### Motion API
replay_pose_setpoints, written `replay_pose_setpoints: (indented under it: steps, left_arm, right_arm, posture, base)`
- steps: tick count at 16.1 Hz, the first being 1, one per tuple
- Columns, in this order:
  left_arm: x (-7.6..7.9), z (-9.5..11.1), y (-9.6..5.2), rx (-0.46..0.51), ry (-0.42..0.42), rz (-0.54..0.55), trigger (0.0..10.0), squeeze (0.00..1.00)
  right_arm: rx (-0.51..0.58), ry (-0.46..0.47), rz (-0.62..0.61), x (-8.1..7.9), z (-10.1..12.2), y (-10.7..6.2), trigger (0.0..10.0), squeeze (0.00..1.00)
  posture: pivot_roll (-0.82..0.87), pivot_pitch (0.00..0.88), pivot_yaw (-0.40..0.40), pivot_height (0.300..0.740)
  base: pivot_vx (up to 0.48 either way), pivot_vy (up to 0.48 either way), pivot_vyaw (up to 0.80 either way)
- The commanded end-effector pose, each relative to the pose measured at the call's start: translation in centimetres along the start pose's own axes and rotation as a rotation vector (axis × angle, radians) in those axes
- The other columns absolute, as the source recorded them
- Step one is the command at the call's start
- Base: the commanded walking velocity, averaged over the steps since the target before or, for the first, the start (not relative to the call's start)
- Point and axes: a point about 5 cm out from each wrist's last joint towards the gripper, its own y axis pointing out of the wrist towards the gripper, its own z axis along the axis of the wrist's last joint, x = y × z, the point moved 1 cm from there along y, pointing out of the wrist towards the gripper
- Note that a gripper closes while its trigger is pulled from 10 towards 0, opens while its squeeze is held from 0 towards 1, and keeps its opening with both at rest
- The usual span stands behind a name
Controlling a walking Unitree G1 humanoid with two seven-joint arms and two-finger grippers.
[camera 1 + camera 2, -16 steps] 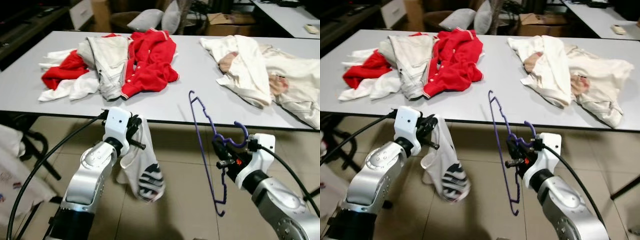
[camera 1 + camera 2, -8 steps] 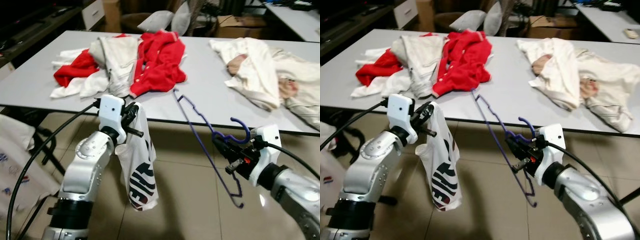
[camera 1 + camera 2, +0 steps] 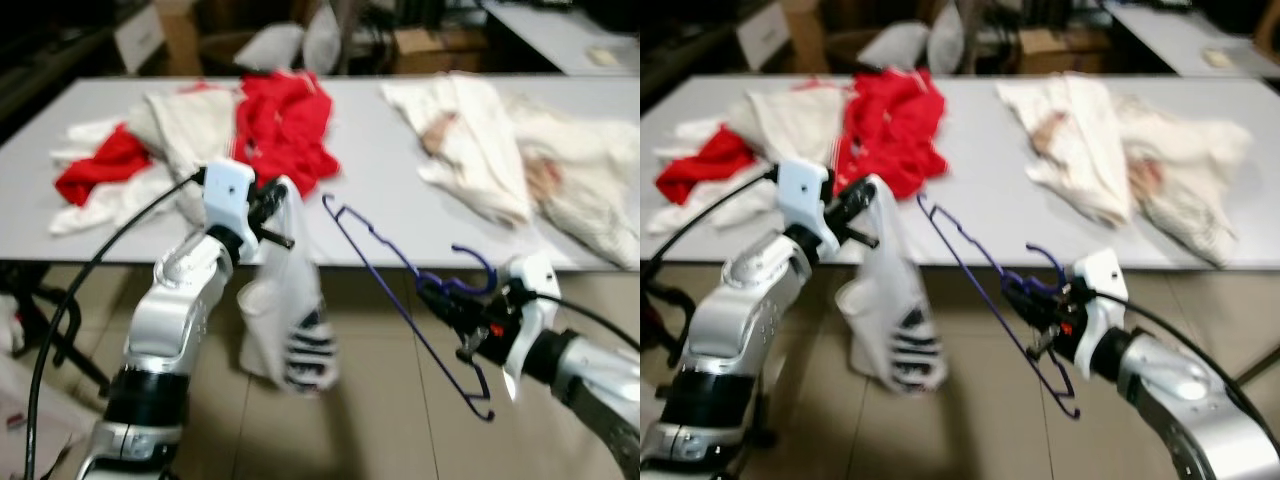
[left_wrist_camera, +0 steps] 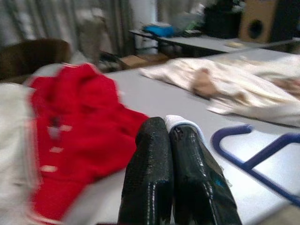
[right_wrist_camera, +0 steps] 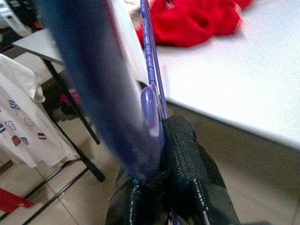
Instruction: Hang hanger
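Since half a second ago the view has shifted and blurred; the white shirt (image 3: 285,310) now swings out from the left hand (image 3: 268,212) rather than hanging straight, and the purple hanger (image 3: 410,300) leans with its long bar running up toward the surface (image 3: 370,150) edge.

Left hand: raised just in front of the surface edge, fingers (image 4: 159,178) pressed together on a fold of the white shirt, which dangles below over the tiled floor (image 3: 380,420). Dark striped print visible on the shirt's lower part.

Right hand (image 3: 1045,312): lower and to the right, below the surface edge, fingers (image 5: 187,159) clamped on the purple hanger just under its hook. Hook curls up beside the wrist; the frame stretches from near the surface edge down toward the floor. Hanger is held in the air, touching neither surface nor floor as far as can be told.

On the surface: red garment (image 3: 285,125) beside a pale jacket (image 3: 185,125) at left; cream clothes (image 3: 500,150) heaped at right, well apart.
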Motion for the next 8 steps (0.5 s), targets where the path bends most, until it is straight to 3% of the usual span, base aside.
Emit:
replay_pose_setpoints:
  steps: [1,8]
  left_arm:
    - [-1.2,0.6,-0.2,0.015,0.011,0.035,10.0,0.0]
    - [-2.5,3.2,1.8,0.085,0.05,0.03,10.0,0.0]
  right_arm:
    - [0.049,-0.035,0.027,0.0,1.3,-0.2,10.0,0.0]
    - [-0.014,-0.118,0.258,-0.9,2.2,-2.6,10.0,0.0]
  posture:
    - [-0.06,0.0,0.041,0.74]
    - [-0.06,0.0,0.032,0.74]
  base:
    - [0.39,0.0,0.0]
    - [0.386,0.0,0.0]
